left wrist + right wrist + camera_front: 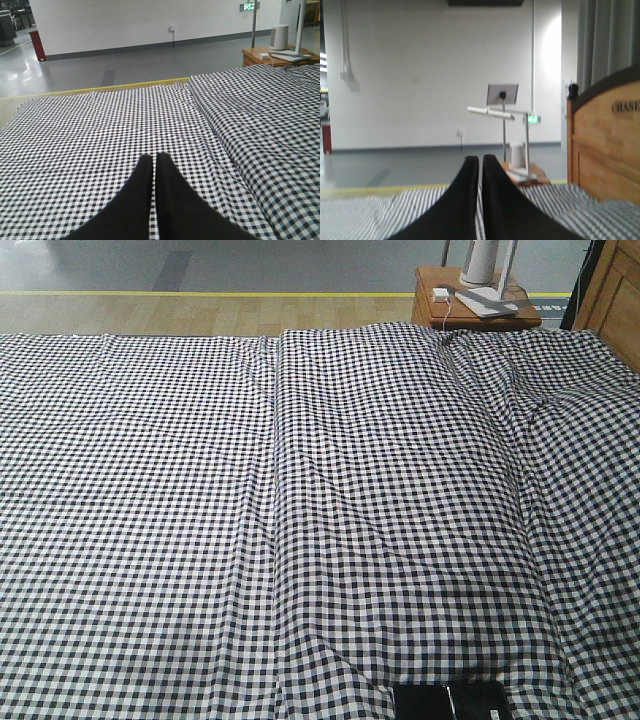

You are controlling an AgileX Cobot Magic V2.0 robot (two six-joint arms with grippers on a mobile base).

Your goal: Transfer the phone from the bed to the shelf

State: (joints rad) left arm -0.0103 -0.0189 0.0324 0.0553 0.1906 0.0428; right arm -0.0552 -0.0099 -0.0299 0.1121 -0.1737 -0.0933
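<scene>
- Front view: the bed (300, 520) fills nearly the whole frame, its black-and-white check cloth creased, with a long fold running down the middle.
- At the bottom edge, right of centre, a black glossy rectangle lies flat on the cloth, cut off by the frame. It looks like the phone (450, 702), though too little shows to be sure.
- Beyond the far right corner of the bed stands a small brown tabletop (432, 312) carrying a white charger block (441, 293) and a white stand base (485, 295). A wooden panel (615, 300) rises at the right edge.
- Left wrist view: the left gripper (154, 159) hangs low over the bed's left half, jaws clenched together with nothing between them. A yellow floor line (100, 87) runs past the far end of the bed. The tabletop is at the upper right with a white cylinder (279, 37) on it. No phone shows here.
- Right wrist view: the right gripper (480, 160) points level across the bed, jaws pressed together and holding nothing. Ahead are the white cylinder and a thin stand holding a flat screen (502, 93). The wooden panel, lettered "CHASE", stands at right. No phone shows here.
</scene>
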